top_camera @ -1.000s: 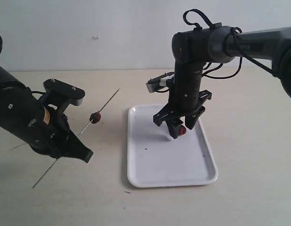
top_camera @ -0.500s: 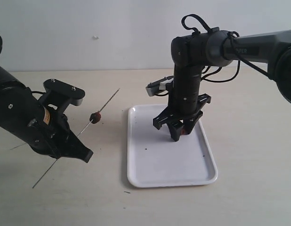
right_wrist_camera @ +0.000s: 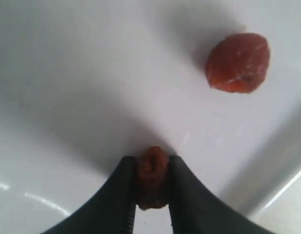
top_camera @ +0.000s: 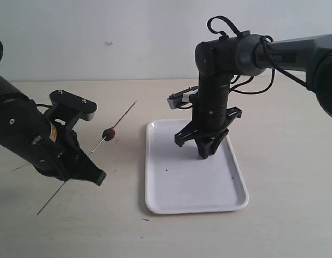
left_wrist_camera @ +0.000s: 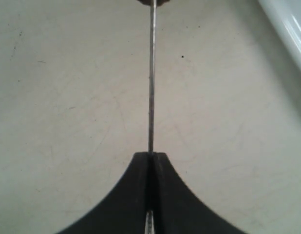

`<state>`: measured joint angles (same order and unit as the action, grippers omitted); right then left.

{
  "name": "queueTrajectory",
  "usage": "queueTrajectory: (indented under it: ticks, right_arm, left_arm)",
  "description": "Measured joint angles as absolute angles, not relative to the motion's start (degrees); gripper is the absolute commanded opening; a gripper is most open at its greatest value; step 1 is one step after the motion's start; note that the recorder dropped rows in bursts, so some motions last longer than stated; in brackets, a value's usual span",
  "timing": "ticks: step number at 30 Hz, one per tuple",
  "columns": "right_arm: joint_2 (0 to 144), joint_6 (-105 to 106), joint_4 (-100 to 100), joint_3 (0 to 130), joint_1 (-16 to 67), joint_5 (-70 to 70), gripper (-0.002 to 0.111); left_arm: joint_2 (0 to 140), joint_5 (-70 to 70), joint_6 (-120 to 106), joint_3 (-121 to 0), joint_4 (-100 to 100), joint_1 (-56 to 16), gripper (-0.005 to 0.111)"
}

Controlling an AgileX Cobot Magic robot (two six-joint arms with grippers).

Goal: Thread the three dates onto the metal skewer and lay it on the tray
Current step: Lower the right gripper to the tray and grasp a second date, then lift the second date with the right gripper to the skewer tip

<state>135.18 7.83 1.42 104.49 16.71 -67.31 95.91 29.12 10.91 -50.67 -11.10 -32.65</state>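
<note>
My left gripper (top_camera: 80, 164) (left_wrist_camera: 151, 156) is shut on the metal skewer (top_camera: 120, 119) (left_wrist_camera: 151, 73) and holds it slanted above the table, left of the tray. One dark date (top_camera: 108, 133) is threaded on it, beyond the fingertips. My right gripper (top_camera: 208, 153) (right_wrist_camera: 153, 163) points straight down onto the white tray (top_camera: 171, 188) (right_wrist_camera: 67, 73). Its two fingers press both sides of a reddish-brown date (right_wrist_camera: 152, 170) resting on the tray floor. Another date (right_wrist_camera: 238, 62) lies loose on the tray close by; the right arm hides it in the exterior view.
The tray's rim (left_wrist_camera: 287, 29) shows at the edge of the left wrist view. The beige table (top_camera: 284, 161) extends around the tray, with a white wall behind. The skewer's rear end (top_camera: 45, 205) sticks out low near the table's left front.
My right gripper has come down to the tray floor and its fingers have closed in on the date. The left arm and the skewer have not moved.
</note>
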Motion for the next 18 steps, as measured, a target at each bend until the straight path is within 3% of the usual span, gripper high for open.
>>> queueTrajectory:
  ticks: [7,18]
  right_arm:
    - [129.14,7.28,0.93,104.30,16.71,-65.39,0.022]
    - [123.00,-2.67,1.46,104.30,16.61,-47.44,0.022]
  left_arm:
    - [95.91,29.12,10.91,-50.67,-9.36,-32.65,0.000]
    - [95.91,27.91,10.91,-50.67,-1.88,-32.65,0.000]
